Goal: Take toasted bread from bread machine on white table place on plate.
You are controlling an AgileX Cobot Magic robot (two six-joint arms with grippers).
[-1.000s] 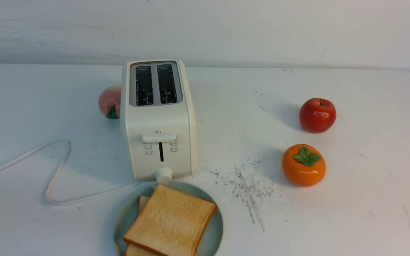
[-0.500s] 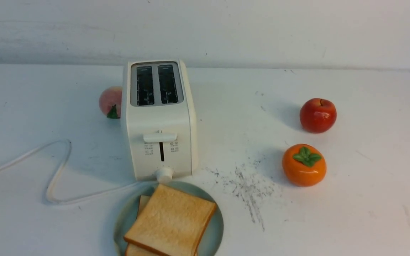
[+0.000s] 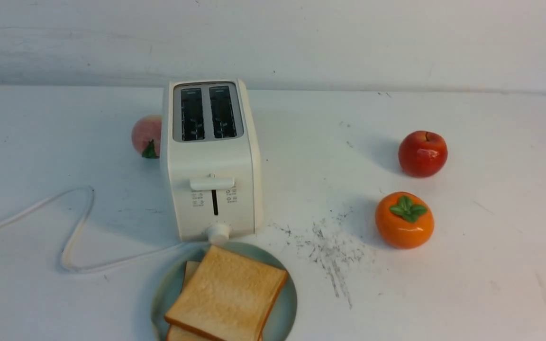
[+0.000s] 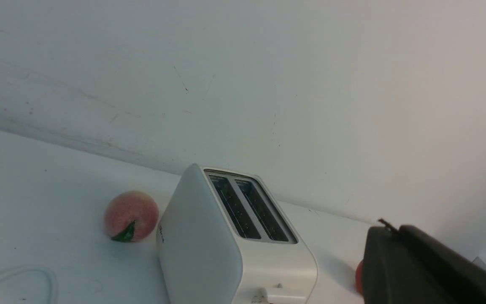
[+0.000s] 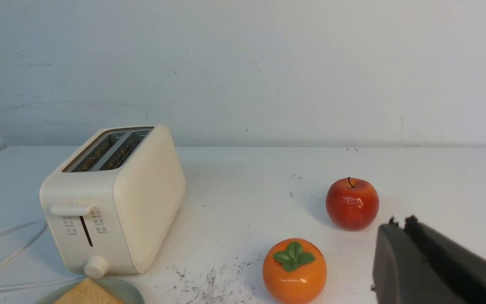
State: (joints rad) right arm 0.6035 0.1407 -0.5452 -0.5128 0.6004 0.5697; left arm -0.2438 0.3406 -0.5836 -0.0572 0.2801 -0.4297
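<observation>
Two slices of toasted bread (image 3: 228, 293) lie stacked on the pale blue-green plate (image 3: 282, 310) at the front of the white table (image 3: 467, 274); a corner of the bread (image 5: 87, 295) and plate (image 5: 131, 293) shows in the right wrist view. Just behind stands the cream bread machine (image 3: 211, 161) (image 4: 222, 249) (image 5: 112, 198), both slots empty, lever up. Neither arm shows in the front view. My left gripper (image 4: 392, 230) hangs shut and empty, apart from the bread machine. My right gripper (image 5: 399, 223) is shut and empty, high above the table.
A peach (image 3: 146, 136) (image 4: 131, 216) sits beside the bread machine. A red apple (image 3: 423, 153) (image 5: 352, 204) and an orange persimmon (image 3: 404, 219) (image 5: 293, 270) stand at the right. The white cord (image 3: 71, 227) loops over the left side. The wall (image 3: 273, 42) bounds the back.
</observation>
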